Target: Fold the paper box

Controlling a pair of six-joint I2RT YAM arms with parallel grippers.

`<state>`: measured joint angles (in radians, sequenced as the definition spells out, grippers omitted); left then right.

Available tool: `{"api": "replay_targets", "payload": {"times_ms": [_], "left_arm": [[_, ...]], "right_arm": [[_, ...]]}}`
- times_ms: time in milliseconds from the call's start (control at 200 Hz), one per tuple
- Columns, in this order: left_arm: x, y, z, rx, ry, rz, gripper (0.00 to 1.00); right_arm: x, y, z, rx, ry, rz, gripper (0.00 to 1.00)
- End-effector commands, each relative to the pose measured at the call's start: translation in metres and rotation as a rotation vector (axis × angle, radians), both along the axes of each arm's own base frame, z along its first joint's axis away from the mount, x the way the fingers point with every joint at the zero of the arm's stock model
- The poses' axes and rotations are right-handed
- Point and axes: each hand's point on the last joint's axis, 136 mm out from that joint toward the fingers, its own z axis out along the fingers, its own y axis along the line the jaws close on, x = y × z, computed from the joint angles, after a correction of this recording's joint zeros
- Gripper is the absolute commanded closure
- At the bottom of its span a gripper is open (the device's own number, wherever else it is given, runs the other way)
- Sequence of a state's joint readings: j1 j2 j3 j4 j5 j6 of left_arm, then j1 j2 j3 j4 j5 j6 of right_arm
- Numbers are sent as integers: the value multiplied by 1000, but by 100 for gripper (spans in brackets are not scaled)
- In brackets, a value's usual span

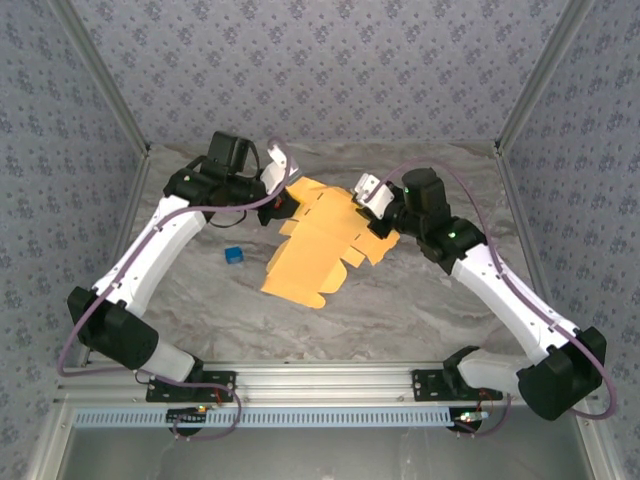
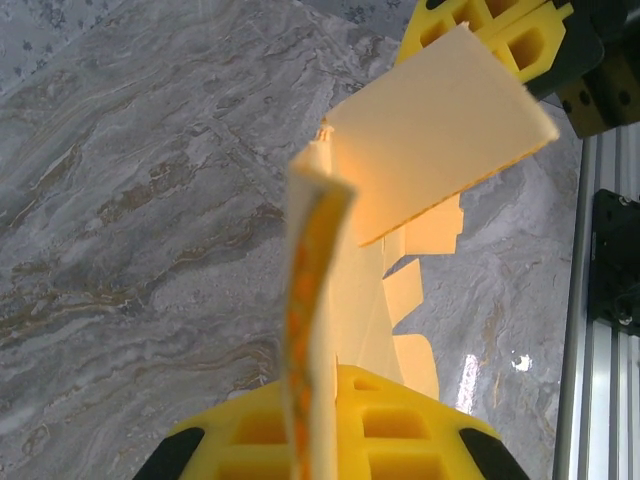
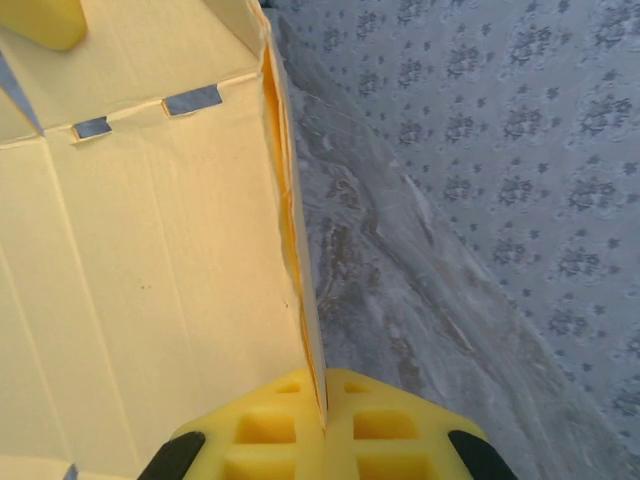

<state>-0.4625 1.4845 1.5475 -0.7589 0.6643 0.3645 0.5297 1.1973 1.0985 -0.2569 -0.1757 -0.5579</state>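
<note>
At centre frame, you have both pincers clamped on the paper box: left gripper upper-left edge, right gripper upper-right.

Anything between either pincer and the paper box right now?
Nothing visible. Both are on it: the left pincer is shut on one edge of the paper box, and the right pincer is shut on another. The blue cube lies on the table on the left arm's side, apart from the sheet.
</note>
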Motion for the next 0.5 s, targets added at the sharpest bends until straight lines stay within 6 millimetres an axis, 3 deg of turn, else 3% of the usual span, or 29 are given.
{"api": "replay_targets", "payload": {"times_ms": [0, 320, 495], "left_arm": [[4, -4, 14, -66, 8, 15, 100], [15, -4, 0, -56, 67, 70, 100], [22, -7, 2, -61, 91, 77, 100]], "right_arm": [[14, -22, -8, -62, -33, -176, 100], [16, -31, -14, -66, -37, -259, 100], [17, -34, -9, -86, -85, -311, 100]]}}
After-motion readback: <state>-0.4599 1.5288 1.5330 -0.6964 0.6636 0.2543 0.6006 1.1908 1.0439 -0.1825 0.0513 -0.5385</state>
